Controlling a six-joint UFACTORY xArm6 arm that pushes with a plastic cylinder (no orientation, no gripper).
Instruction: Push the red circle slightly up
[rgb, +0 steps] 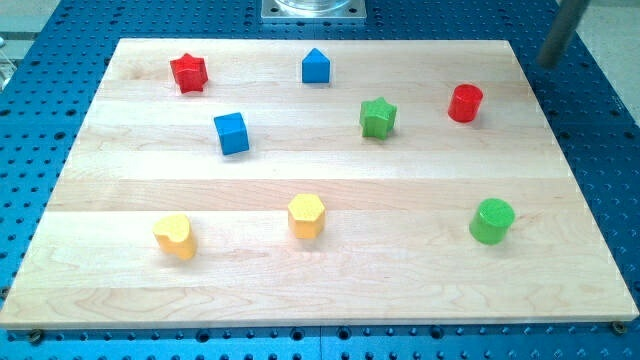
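The red circle (465, 103), a short red cylinder, stands on the wooden board (320, 290) at the upper right. My tip (549, 63) is the lower end of a blurred grey rod at the view's top right, just beyond the board's right corner. It is up and to the right of the red circle and clearly apart from it, touching no block.
A green star (378, 117) lies left of the red circle. A blue pentagon-like block (316, 66), a red star (188, 72) and a blue cube (231, 133) are further left. A yellow heart (175, 235), a yellow hexagon (306, 215) and a green cylinder (492, 220) lie lower.
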